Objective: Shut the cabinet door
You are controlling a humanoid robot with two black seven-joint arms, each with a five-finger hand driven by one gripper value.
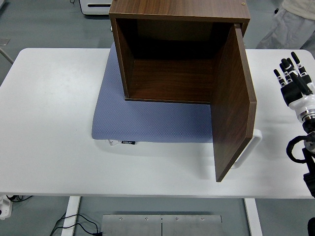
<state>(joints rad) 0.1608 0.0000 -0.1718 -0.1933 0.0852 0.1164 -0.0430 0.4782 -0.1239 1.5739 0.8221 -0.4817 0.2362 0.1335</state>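
A dark brown wooden cabinet [172, 54] stands at the back middle of the white table [49, 123], its inside bare. Its door [231, 103], hinged on the right side, swings out toward the near edge, standing roughly square to the opening. A white handle [252, 145] sticks out from the door's outer face near its free edge. My right hand [294, 78] hovers over the table's right side, to the right of the door and apart from it, fingers stretched upward and holding nothing. My left arm is out of sight.
The cabinet rests on a blue-grey mat [147, 120] that reaches forward past its front. A person's light clothing [295, 22] shows at the top right beyond the table. A metal plate [162, 225] and cables [74, 223] lie on the floor below the near edge.
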